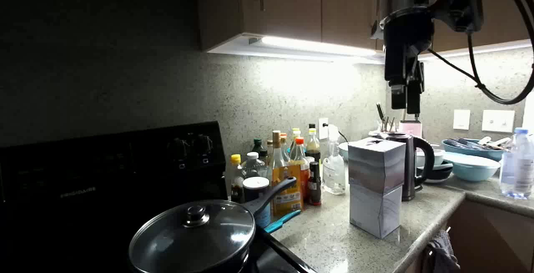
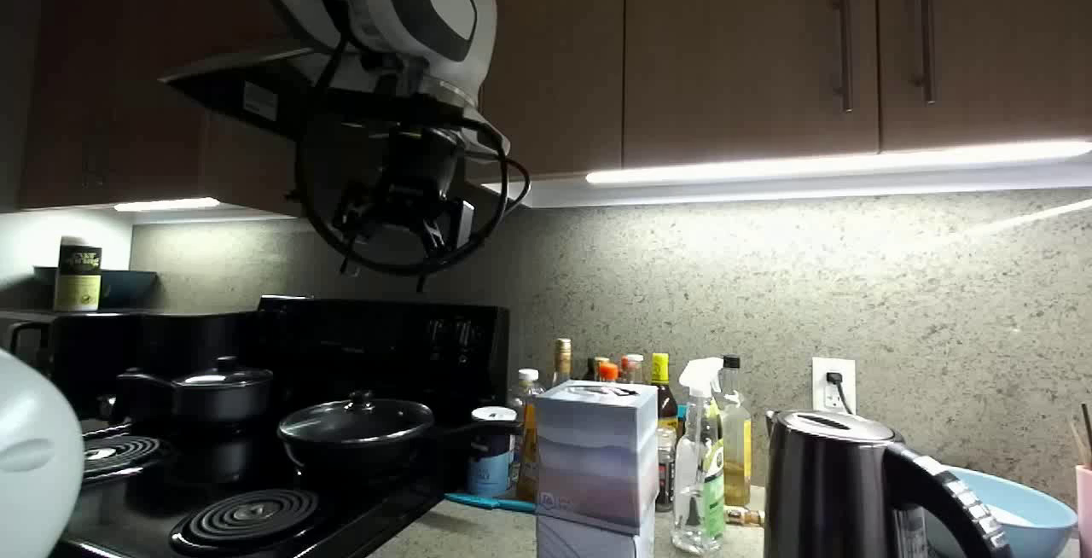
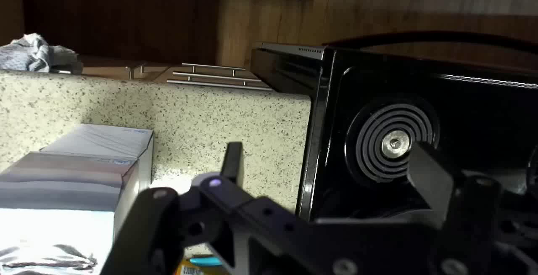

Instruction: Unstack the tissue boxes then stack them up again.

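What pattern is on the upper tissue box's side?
Upper tissue box: wavy grey and pinkish bands, clearest in an exterior view.

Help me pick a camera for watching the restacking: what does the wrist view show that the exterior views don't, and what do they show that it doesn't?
Only the wrist view: the wooden floor and three drawer handles.

Only the exterior views: the steel kettle, the spray bottle and the upper cabinets.

Shared: the upper tissue box resting on the lower tissue box, the speckled counter, the black stove and the gripper, whose open jaws show best in the wrist view.
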Available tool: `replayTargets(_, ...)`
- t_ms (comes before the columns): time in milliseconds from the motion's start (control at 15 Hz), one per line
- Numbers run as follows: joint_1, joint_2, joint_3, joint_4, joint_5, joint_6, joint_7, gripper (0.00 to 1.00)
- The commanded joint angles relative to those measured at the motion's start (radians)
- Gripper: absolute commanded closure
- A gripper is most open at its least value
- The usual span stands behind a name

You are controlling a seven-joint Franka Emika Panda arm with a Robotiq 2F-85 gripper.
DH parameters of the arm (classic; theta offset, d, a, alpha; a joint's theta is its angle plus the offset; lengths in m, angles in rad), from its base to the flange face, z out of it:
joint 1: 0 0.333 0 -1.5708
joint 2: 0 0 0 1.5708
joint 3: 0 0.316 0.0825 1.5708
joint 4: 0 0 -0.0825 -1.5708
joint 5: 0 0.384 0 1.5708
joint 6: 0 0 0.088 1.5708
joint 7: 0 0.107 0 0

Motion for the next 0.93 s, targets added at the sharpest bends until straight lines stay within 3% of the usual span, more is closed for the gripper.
replayTargets(0,-0.021,0.002,0.016,0.003,0.008,-0.004,-0.009,0.00)
replayTargets(400,-0.028,0.030,0.009,0.017,0.004,0.008,-0.013,0.00)
replayTargets(867,-0.069,0.183,-0.025,0.097,-0.001,0.027,-0.016,0.00)
